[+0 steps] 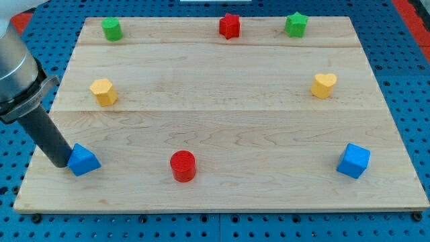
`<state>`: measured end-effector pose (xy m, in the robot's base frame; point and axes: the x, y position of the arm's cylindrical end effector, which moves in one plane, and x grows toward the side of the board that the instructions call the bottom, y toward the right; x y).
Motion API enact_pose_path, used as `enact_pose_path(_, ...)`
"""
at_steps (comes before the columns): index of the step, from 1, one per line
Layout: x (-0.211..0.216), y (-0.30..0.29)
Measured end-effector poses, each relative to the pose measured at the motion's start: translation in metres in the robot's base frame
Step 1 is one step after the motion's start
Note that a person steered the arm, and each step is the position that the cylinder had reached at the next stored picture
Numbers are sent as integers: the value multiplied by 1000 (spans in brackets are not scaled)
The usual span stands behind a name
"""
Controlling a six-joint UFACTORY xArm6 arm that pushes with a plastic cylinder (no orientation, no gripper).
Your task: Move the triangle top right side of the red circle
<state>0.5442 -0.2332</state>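
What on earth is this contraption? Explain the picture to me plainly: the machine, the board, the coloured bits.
One camera looks down at a wooden board. The dark rod at the view's left is a robot arm's pusher; my tip touches the blue triangle on its left side. It holds nothing, it only slides blocks. Right of the triangle stands the red circle; a blue cube sits at bottom right. Mid-board: a yellow hexagon-like block and a yellow heart. Along the top: a green cylinder-like block, a red star and a green star.

Wooden board [222,121] with eight scattered blocks: blue triangle [84,160], red circle [183,166].
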Motion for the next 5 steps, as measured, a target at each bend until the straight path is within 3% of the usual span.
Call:
enact_pose_path(3,39,6)
enact_pose_path(5,-25,73)
